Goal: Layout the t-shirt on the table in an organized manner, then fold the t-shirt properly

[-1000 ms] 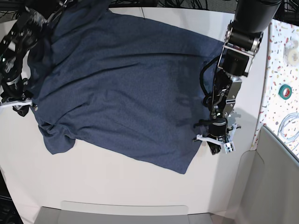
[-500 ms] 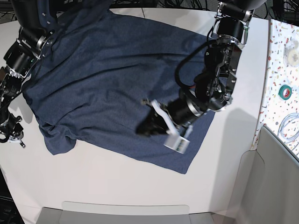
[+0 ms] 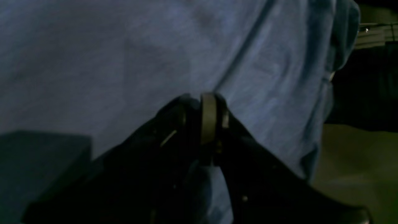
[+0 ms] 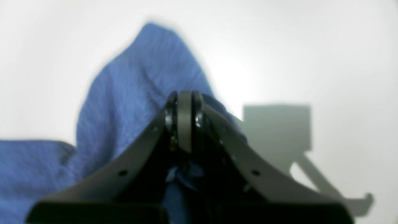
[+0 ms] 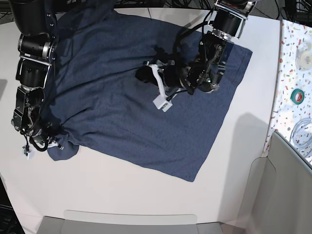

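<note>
The navy t-shirt (image 5: 122, 112) lies spread on the white table (image 5: 122, 195), plain side up, its lower-left sleeve bunched. My right gripper (image 5: 54, 142) is at that bunched sleeve. In the right wrist view it (image 4: 184, 99) is shut, with blue t-shirt (image 4: 136, 87) cloth tented up around its tips above the table (image 4: 311, 46). My left gripper (image 5: 143, 74) reaches over the shirt's upper middle. Seen from the left wrist, it (image 3: 207, 104) is shut, well above the t-shirt (image 3: 124, 56); I cannot tell whether any cloth is pinched.
A speckled surface runs along the right edge, carrying a green tape roll (image 5: 298, 95), a white roll (image 5: 306, 48) and coiled cable (image 5: 302, 131). A grey panel (image 5: 285, 195) stands at the lower right. A grey tray edge (image 5: 131, 222) lies along the front.
My left arm swung from the shirt's right edge across to its upper middle. My right arm came down the left side to the lower-left sleeve and shut there.
</note>
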You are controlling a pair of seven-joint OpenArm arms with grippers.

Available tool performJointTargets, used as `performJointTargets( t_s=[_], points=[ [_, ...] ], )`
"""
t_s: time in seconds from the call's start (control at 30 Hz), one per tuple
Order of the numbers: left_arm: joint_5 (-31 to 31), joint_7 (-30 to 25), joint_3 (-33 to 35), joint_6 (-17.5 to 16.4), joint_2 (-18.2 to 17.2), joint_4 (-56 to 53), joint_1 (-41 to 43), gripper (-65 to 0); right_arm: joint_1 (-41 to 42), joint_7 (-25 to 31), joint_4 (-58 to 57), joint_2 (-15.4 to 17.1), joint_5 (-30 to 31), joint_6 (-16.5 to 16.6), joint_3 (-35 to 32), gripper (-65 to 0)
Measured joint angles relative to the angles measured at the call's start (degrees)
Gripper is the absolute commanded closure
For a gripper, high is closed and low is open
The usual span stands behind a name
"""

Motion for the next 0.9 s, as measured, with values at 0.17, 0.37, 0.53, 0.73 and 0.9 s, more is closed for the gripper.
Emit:
performJointTargets(
  t_s=[0.17,0.37,0.53,0.73,0.9],
  points=[
    [-0.9,-6.5,-0.3,-0.4,-4.3,0.2,2.1,-5.0,5.3,7.8,-8.6,-1.2,-12.2,-0.4,0.1,0.0],
    [-2.9,-14.4,-0.2,-1.6,-10.6,0.5,6.9,-5.0,10.9,14.8,-14.9,-7.9,-36.7,0.6,0.1,0.0],
    [-3.3,-19.5,-0.3,-2.2,-12.8,1.0,9.9,-5.0,15.7,18.1,-17.3,-10.7,-46.2,0.9,0.4,0.0],
    [-3.8,-21.6,-0.4,-2.6,-13.6,1.1,11.5,-5.0,22.2,20.1,-20.5,-9.3,-47.2,0.0,0.5,0.0],
    [-3.8,-21.4,-0.4,-2.6,-13.6,1.1,11.3,-5.0,23.6,16.7,-18.8,-9.9,-44.6,0.3,0.7,0.0]
  ],
)
